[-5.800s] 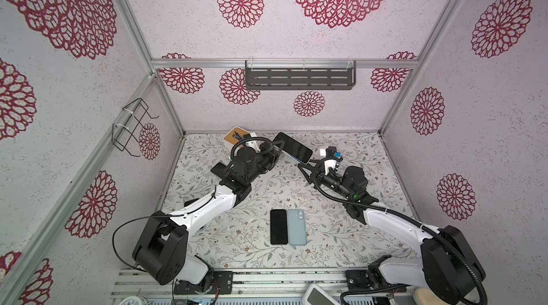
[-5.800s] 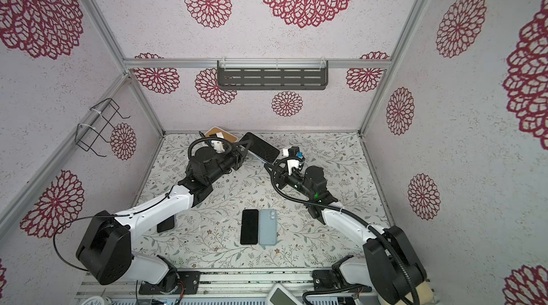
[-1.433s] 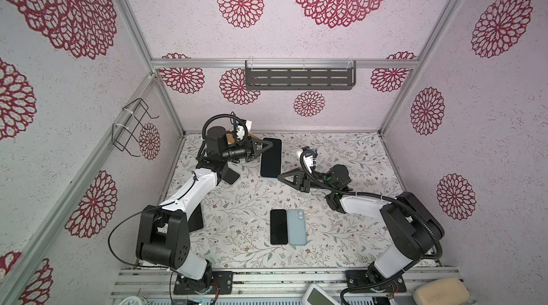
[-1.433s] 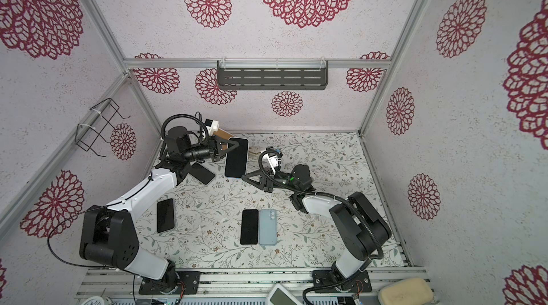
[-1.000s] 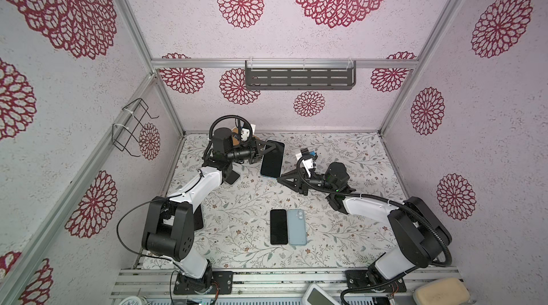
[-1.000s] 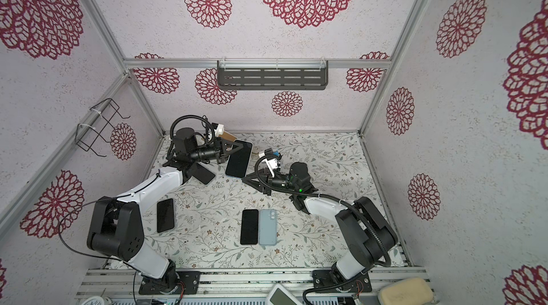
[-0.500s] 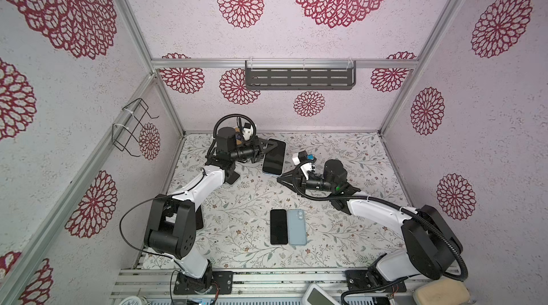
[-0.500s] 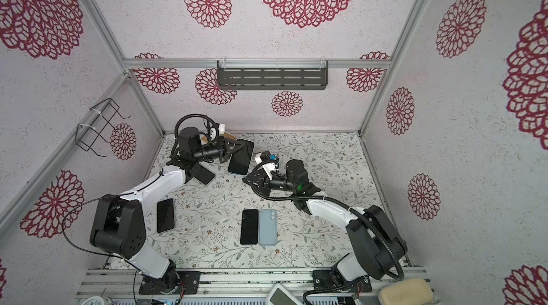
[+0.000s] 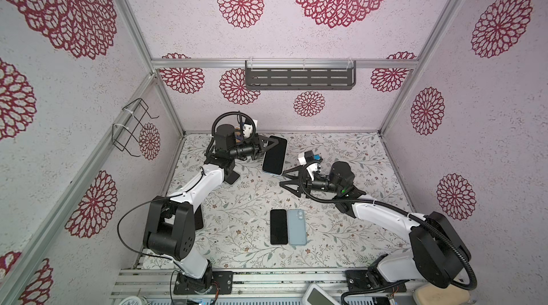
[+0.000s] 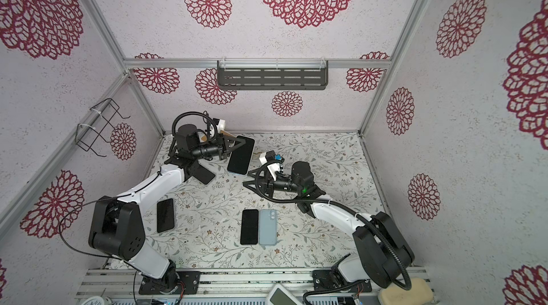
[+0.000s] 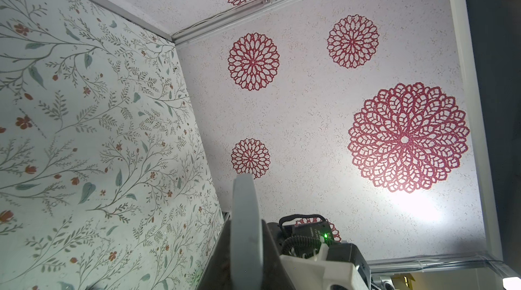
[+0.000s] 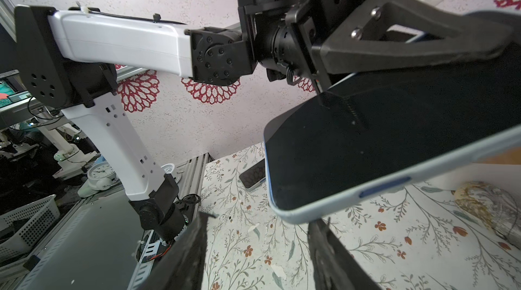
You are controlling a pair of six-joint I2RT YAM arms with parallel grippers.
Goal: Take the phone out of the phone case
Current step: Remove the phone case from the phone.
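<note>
The phone (image 9: 275,155) has a dark screen and sits in a light blue phone case (image 12: 366,189). It hangs tilted above the back left of the table in both top views (image 10: 240,155). My left gripper (image 9: 271,144) is shut on its upper part; in the left wrist view the case edge (image 11: 245,232) stands between the dark fingers (image 11: 220,252). My right gripper (image 9: 283,180) is open, just in front and to the right of the phone's lower end. In the right wrist view its fingers (image 12: 183,260) stand wide apart below the case corner, with nothing between them.
A black phone (image 9: 278,230) and a light blue phone-shaped item (image 9: 297,227) lie side by side at the front middle. Another black phone (image 10: 165,215) lies front left, and a dark one (image 10: 204,174) under the left arm. A grey shelf (image 9: 299,78) hangs on the back wall.
The right gripper's jaws have spread wider and its arm has swung slightly leftward. The left gripper still holds the cased phone, shifted slightly to the left.
</note>
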